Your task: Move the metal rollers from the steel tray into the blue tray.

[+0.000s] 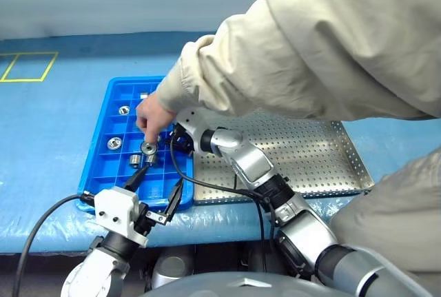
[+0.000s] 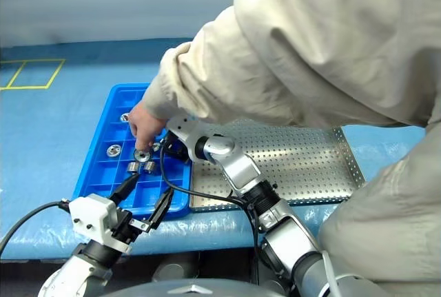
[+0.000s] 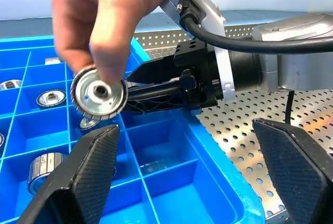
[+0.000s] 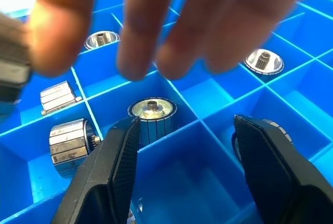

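Note:
A person's hand (image 1: 153, 114) pinches one of the metal rollers (image 3: 99, 92) above the blue tray (image 1: 103, 166), right in front of the tips of my right gripper (image 4: 187, 125). That gripper hangs open over the tray's compartments with nothing between its fingers. Several other metal rollers (image 1: 114, 143) lie in separate compartments, one (image 4: 152, 115) just past the right fingertips. My left gripper (image 1: 160, 177) stands open and empty at the tray's near edge. The steel tray (image 1: 310, 152) lies to the right of the blue one, partly covered by the person's arm.
The person's beige sleeve (image 1: 289, 56) reaches across the steel tray from the right, above my right arm. A black cable (image 1: 41, 221) loops off the left wrist. A yellow taped rectangle (image 1: 27, 66) marks the blue table cover at the far left.

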Controlling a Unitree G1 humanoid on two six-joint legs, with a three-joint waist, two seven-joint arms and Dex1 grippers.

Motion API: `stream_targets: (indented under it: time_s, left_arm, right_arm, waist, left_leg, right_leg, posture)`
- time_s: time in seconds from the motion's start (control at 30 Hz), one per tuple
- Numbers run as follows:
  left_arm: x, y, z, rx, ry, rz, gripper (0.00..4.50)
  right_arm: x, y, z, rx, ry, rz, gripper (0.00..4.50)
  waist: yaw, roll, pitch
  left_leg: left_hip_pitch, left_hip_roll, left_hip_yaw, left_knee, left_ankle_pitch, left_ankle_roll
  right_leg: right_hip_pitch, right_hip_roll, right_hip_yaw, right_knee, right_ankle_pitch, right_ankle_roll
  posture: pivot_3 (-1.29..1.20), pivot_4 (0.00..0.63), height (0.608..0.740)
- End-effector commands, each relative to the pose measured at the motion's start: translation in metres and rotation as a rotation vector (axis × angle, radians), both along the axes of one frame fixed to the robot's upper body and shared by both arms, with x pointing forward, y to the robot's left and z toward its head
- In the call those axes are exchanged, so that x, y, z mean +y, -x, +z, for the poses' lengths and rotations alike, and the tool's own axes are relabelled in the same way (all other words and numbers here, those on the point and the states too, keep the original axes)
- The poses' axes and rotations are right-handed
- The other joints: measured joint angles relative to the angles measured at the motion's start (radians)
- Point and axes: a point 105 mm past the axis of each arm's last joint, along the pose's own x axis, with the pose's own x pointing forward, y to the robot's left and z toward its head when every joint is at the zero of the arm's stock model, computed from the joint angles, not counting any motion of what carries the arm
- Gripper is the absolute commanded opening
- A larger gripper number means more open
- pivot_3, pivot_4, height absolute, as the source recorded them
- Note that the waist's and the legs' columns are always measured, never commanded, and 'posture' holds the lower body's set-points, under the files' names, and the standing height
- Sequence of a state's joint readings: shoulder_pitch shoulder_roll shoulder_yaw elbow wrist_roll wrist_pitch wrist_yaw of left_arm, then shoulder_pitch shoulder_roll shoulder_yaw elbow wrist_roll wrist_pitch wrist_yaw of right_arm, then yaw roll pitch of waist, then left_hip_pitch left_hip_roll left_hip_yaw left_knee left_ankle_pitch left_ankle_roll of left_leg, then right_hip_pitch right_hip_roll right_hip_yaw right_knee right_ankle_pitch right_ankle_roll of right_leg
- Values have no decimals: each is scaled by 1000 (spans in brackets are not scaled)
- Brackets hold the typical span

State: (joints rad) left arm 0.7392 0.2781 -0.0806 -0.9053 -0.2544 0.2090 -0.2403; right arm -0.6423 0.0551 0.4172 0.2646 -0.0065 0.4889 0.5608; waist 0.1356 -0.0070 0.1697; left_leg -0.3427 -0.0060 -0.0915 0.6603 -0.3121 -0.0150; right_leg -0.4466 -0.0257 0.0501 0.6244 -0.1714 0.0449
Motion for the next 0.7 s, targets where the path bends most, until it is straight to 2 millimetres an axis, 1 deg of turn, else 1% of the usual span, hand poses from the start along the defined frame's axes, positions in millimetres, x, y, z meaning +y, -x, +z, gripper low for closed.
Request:
stream_targets:
  time_s: [0.03, 0.7]
  left_arm:
    - [-2, 1, 13, -50, 6, -9, 4500]
    - [-4, 0, 12, -51, 9, -18, 4500]
  right_arm:
    - [2, 2, 1, 1, -7, 8, 3011]
    - [1, 4, 0, -3, 4, 19, 3011]
  waist:
    - [0, 0, 0]
    - [0, 0, 0]
  left_leg:
    - [0, 0, 0, 0, 0, 0]
    - [0, 0, 0, 0, 0, 0]
  right_leg:
    - [0, 0, 0, 0, 0, 0]
    - [0, 0, 0, 0, 0, 0]
  posture:
    - [427, 150, 740]
    - [422, 150, 740]
